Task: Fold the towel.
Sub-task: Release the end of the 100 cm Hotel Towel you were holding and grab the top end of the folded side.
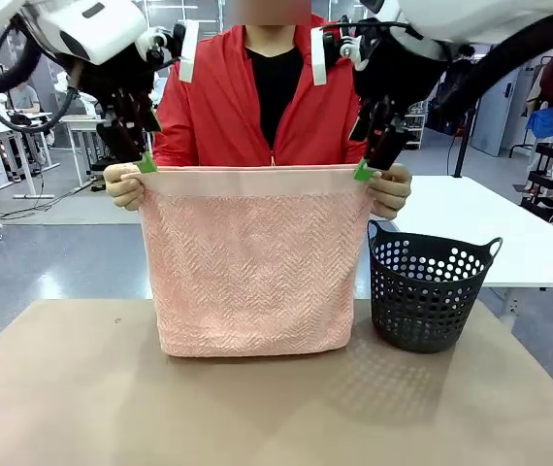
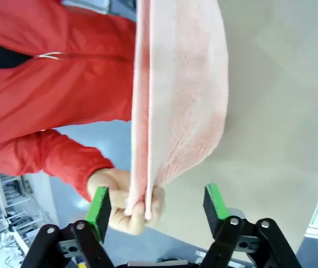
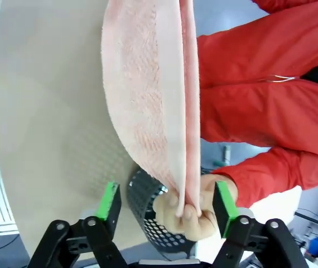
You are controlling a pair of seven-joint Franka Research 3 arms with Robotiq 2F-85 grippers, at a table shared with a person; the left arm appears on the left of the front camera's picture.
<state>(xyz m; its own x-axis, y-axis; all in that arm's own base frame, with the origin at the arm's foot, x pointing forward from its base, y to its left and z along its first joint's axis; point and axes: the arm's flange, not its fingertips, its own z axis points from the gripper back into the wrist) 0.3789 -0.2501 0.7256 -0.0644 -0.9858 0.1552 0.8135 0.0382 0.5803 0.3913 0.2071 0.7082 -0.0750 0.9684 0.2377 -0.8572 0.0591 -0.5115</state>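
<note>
Hanging upright in the centre of the front frame, the towel (image 1: 252,262) is held by a person in a red jacket, with one hand (image 1: 123,186) at its upper left corner and the other hand (image 1: 391,190) at its upper right. The plain smooth band runs along the top edge. The lower edge meets the brown table (image 1: 73,398). Wrist views show two layers pinched together at each corner, so the cloth looks doubled. Judged: it is stretched flat and raised to offer each corner for a grip.

State, left pincer (image 1: 144,157): jaws apart, green pads either side of the left corner and the fingers holding it, nothing clamped.
State, right pincer (image 1: 371,163): jaws apart likewise at the right corner, nothing clamped.
Judged: both straddle the corners for a hand-over. The person's fingers sit between the pads, so there is a pinch risk.

A dark perforated basket (image 1: 432,291) stands at lower right, just beside the towel, probably meant for the folded cloth.

Writing: no brand, label or print legible.
</note>
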